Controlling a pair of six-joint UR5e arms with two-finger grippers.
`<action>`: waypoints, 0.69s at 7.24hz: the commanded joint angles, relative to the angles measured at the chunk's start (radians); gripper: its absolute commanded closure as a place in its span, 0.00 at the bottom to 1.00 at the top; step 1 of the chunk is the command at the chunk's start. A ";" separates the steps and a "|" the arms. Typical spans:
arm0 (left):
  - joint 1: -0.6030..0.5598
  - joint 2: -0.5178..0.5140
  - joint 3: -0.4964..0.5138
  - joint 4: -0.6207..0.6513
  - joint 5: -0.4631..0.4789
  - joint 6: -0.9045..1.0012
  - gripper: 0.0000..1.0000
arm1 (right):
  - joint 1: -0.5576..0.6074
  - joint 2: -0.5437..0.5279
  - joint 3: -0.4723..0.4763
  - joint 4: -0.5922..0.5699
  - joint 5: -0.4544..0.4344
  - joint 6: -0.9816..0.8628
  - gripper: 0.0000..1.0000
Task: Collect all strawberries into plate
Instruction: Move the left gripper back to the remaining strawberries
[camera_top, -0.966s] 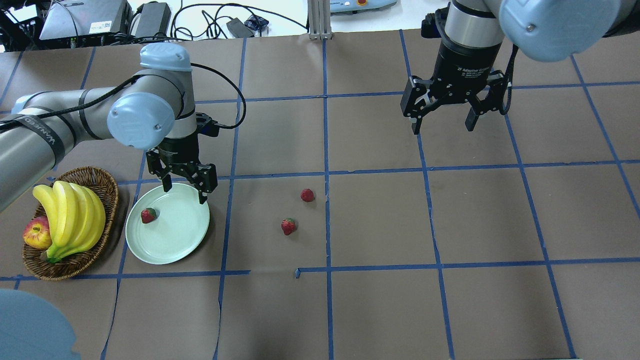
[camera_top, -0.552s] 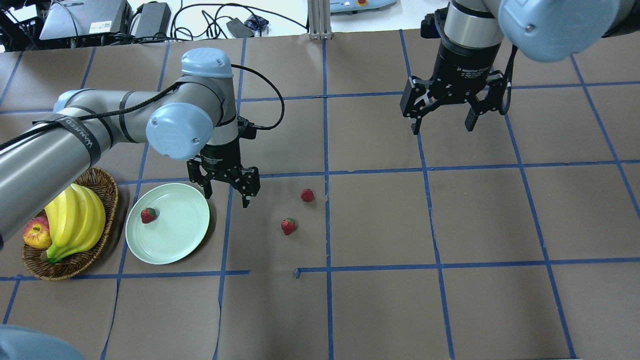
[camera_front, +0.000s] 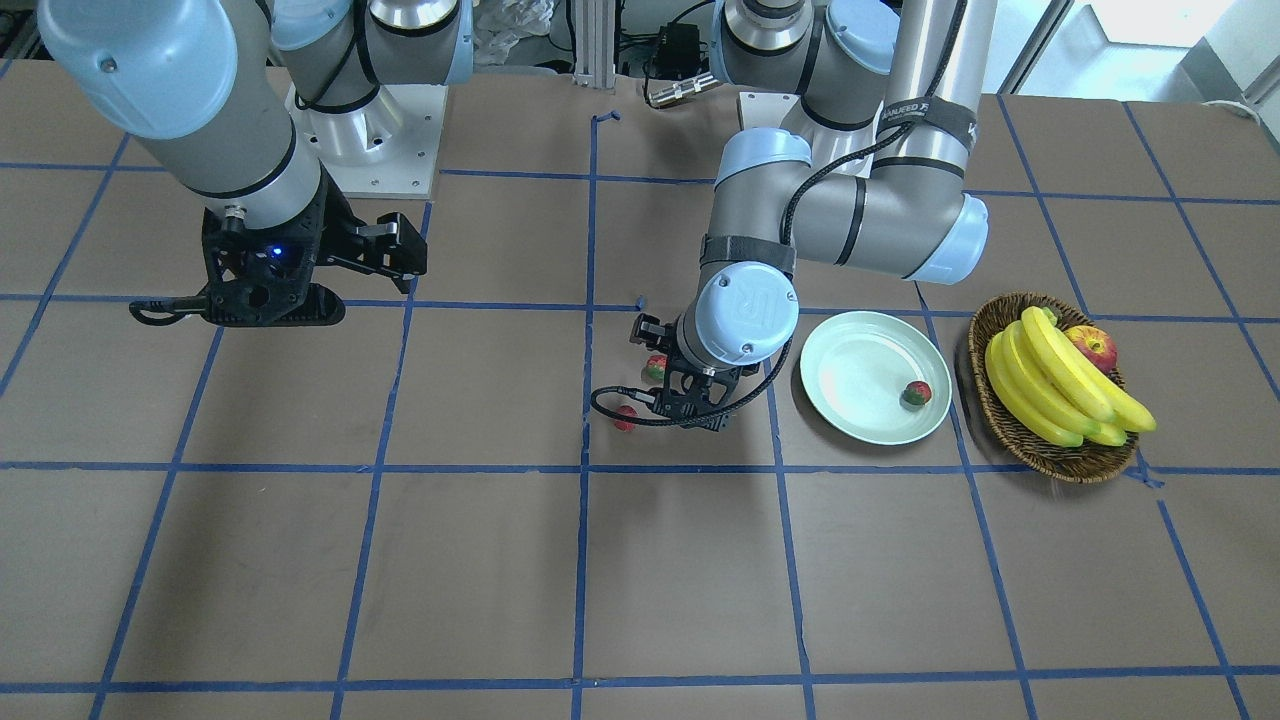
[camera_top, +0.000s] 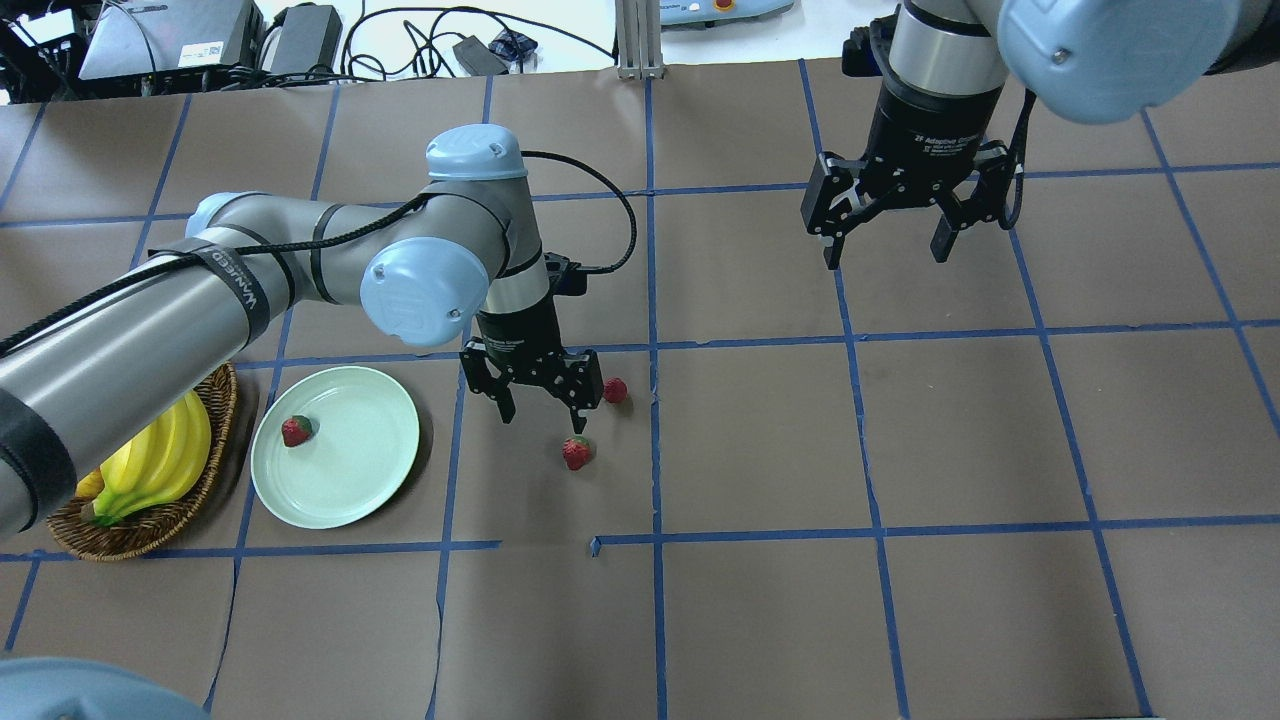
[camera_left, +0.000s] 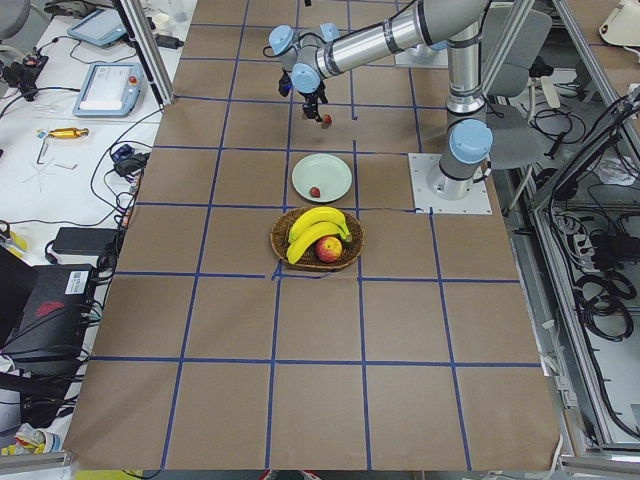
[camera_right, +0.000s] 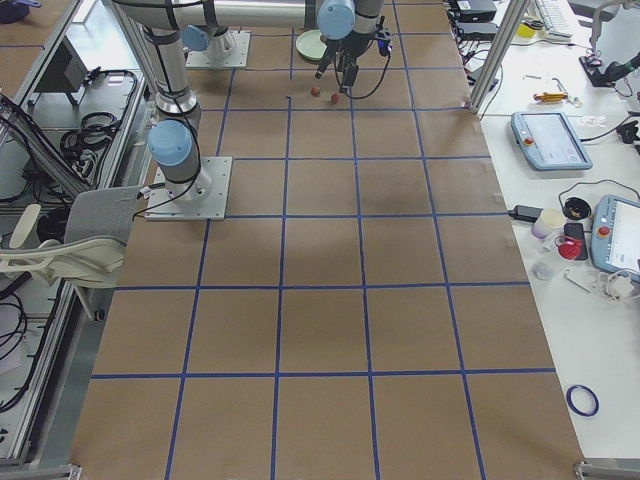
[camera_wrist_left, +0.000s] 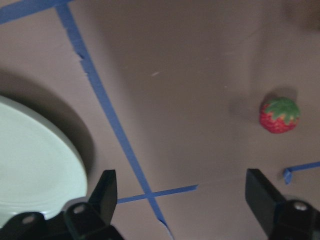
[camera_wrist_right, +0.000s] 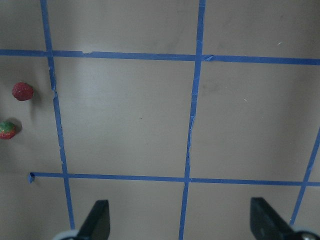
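The pale green plate (camera_top: 350, 470) lies at the left with one strawberry (camera_top: 296, 431) on it. Two more strawberries lie on the brown paper to its right, a far one (camera_top: 615, 390) and a near one (camera_top: 577, 453). My left gripper (camera_top: 543, 415) is open and empty, hanging just left of these two berries. Its wrist view shows the near berry (camera_wrist_left: 279, 115) to the right and the plate's edge (camera_wrist_left: 35, 165) to the left. My right gripper (camera_top: 886, 255) is open and empty, high at the back right. Its wrist view shows both loose berries (camera_wrist_right: 23, 91) (camera_wrist_right: 7, 129) at the left edge.
A brown wicker basket (camera_top: 225, 395) with bananas (camera_top: 160, 460) stands left of the plate, partly under my left arm. The front view shows an apple (camera_front: 1090, 345) in it. Blue tape lines cross the brown paper. Cables and devices lie beyond the far edge.
My left arm has swung right, from over the plate's far rim to beside the two loose strawberries. Its gripper stays open. The right arm has not moved.
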 joint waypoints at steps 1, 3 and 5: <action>-0.019 -0.037 -0.005 0.012 -0.037 -0.017 0.13 | 0.001 0.000 0.000 0.000 0.000 0.000 0.00; -0.022 -0.075 -0.006 0.070 -0.039 -0.019 0.13 | 0.001 0.002 0.000 0.000 0.000 0.000 0.00; -0.022 -0.081 -0.006 0.069 -0.037 -0.026 0.18 | 0.000 0.002 0.002 0.000 0.000 0.000 0.00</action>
